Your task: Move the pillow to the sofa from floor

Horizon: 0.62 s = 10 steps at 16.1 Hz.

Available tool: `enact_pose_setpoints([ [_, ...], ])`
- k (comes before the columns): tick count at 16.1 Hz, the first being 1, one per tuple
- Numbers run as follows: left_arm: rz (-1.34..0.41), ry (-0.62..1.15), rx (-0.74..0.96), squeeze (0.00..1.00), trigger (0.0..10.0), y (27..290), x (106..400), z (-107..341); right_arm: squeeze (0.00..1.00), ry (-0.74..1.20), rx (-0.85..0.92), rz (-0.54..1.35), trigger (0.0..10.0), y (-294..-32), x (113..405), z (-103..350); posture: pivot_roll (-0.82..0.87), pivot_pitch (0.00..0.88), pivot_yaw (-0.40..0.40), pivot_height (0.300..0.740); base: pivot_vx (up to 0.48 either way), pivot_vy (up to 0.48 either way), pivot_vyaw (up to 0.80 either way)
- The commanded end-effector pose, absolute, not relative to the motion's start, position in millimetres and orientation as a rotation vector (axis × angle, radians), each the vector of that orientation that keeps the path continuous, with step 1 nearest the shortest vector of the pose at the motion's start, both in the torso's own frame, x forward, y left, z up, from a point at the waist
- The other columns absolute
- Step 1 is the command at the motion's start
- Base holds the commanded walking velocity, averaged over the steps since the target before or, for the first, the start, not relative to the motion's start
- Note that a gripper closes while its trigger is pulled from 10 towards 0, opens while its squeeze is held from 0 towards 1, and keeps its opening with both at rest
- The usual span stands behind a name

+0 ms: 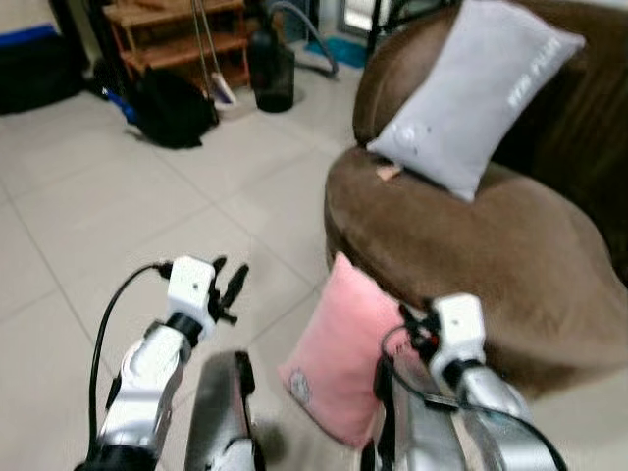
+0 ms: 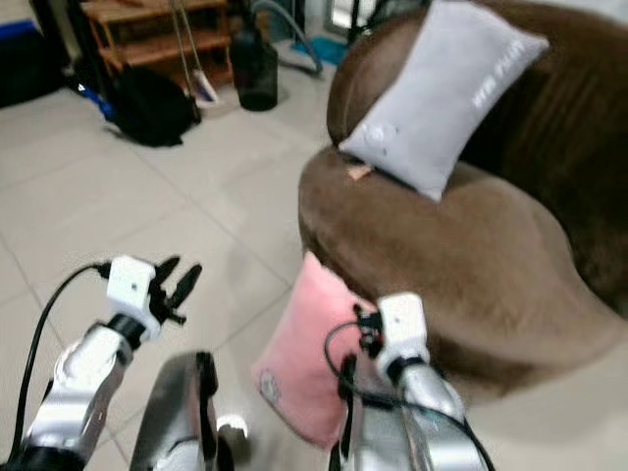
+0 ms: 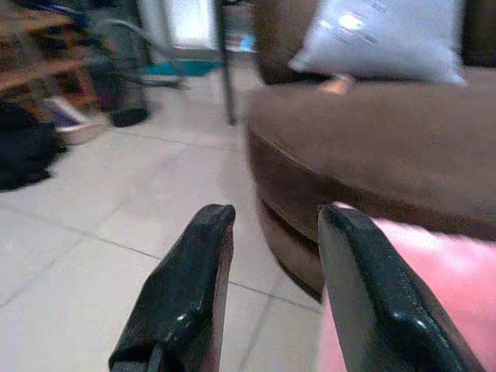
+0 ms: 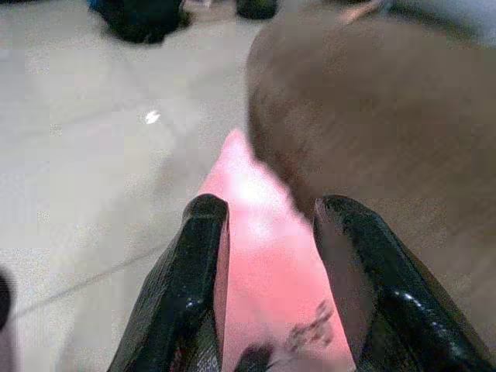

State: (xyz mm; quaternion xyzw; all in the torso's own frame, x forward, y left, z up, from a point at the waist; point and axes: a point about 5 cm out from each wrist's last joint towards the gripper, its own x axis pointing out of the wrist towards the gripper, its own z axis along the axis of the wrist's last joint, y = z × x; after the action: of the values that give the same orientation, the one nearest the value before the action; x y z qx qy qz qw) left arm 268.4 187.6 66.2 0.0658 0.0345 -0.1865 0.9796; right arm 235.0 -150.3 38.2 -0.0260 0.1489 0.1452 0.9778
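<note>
Pale floor tiles [image 1: 118, 216] all around, with a big brown sofa [image 1: 471, 245] on the right and a grey pillow [image 1: 471, 93] already leaning on its back. Down low, a pink pillow [image 1: 339, 353] stands on its edge on the floor, leaning against the sofa's front. Looks soft, puffy and light, so squashes easily and bends when lifted. Probably not slippery, being cloth. Best to pinch the top edge or a top corner, deep enough to catch real stuffing, not just a fold. Right pincer [image 4: 271, 232] sits just above that top edge, fingers apart, pillow showing between them. Left pincer [image 1: 231, 285] hangs over bare floor beside the pillow, fingers apart too, holding nothing.
</note>
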Motion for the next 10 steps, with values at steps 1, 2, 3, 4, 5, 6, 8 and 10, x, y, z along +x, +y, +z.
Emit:
enact_pose_setpoints([
  [1,-0.428,0.052,0.149,0.00,10.0,186.6,267.9,67.9,0.00,0.328,-0.039,0.322,10.0,-147.0,236.8,35.0,-0.01,0.087,-0.001,0.501,0.000,0.000,0.00],
  [2,-0.470,0.056,0.159,0.00,10.0,186.1,266.7,67.5,1.00,0.352,-0.032,0.322,10.0,-144.5,241.3,31.4,-0.01,0.088,0.004,0.501,0.000,0.000,0.00],
  [3,-0.496,0.061,0.177,0.00,10.0,184.5,267.7,66.2,1.00,0.391,-0.025,0.281,10.0,-145.9,248.7,25.5,-0.01,0.088,0.005,0.501,0.000,0.000,0.00],
  [4,-0.507,0.076,0.189,0.00,10.0,183.2,270.3,64.0,1.00,0.406,-0.019,0.240,10.0,-147.7,254.2,22.4,0.00,0.090,-0.001,0.501,0.000,0.000,0.00],
  [5,-0.523,0.085,0.204,0.00,10.0,181.8,273.7,63.8,1.00,0.422,0.035,0.174,10.0,-151.0,260.1,19.3,0.02,0.107,-0.015,0.501,0.000,0.000,0.00],
  [6,-0.543,0.092,0.217,0.00,10.0,181.0,275.7,64.3,1.00,0.433,0.085,0.128,10.0,-153.1,264.4,16.3,0.03,0.119,-0.017,0.501,0.000,0.000,0.00],
  [8,-0.589,0.087,0.214,0.00,10.0,182.8,276.7,66.7,1.00,0.462,0.151,0.072,10.0,-155.3,271.7,9.0,0.06,0.145,-0.009,0.501,0.000,0.000,0.00],
  [10,-0.643,0.070,0.203,0.00,10.0,189.1,276.4,78.2,1.00,0.448,0.188,-0.006,10.0,-162.4,281.0,8.8,0.10,0.180,0.008,0.501,0.000,0.000,0.00],
])
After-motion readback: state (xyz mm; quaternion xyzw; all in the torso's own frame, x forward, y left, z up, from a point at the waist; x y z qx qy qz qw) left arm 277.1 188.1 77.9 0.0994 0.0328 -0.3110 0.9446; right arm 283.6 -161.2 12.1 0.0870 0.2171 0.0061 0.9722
